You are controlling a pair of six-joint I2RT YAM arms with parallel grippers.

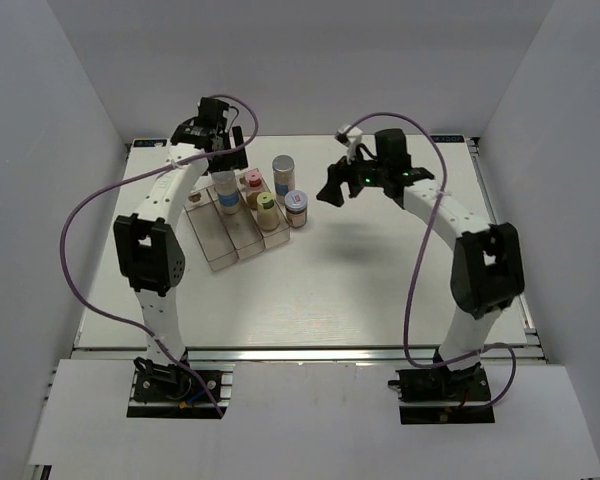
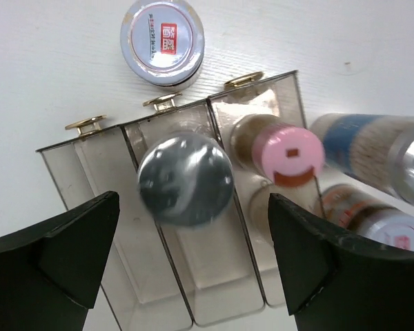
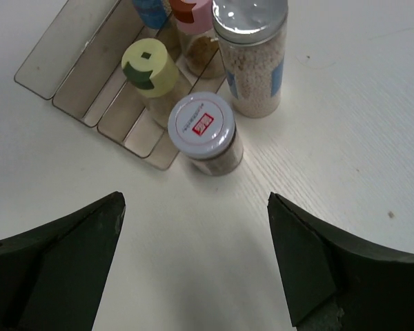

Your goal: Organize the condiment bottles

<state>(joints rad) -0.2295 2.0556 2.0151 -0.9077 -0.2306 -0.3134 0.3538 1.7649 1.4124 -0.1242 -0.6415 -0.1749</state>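
Six condiment bottles show across the views, three in the clear three-compartment tray [image 1: 223, 258] and three on the white table [image 1: 380, 290] around it.

- **In the tray:** In the left wrist view, a silver-lidded bottle [image 2: 185, 179] stands upright in the middle compartment at the centre of the frame, slightly blurred. A pink-lidded bottle [image 2: 288, 155] stands in the compartment to its right. In the right wrist view, a yellow-lidded bottle [image 3: 150, 65] stands at upper left, just beside the pink one and apparently in the same compartment.
- **On the table:** A tall jar [image 3: 250, 55] of pale grains with a silver lid stands at the top centre of the right wrist view, close against the tray. A short jar [image 3: 201, 127] with a white lid and a red mark stands just below it, by the tray's corner. A round jar [image 2: 162, 41] with a red-printed lid sits at the top of the left wrist view, just past the tray end that carries the gold tabs.

The left gripper [image 2: 193, 203] hangs over the tray with its jaws spread wide. The silver lid lies between them in the frame, but neither finger touches it. The right gripper [image 3: 196, 200] is also wide apart and holds nothing. It hovers over bare table, with the short jar near it at frame centre.
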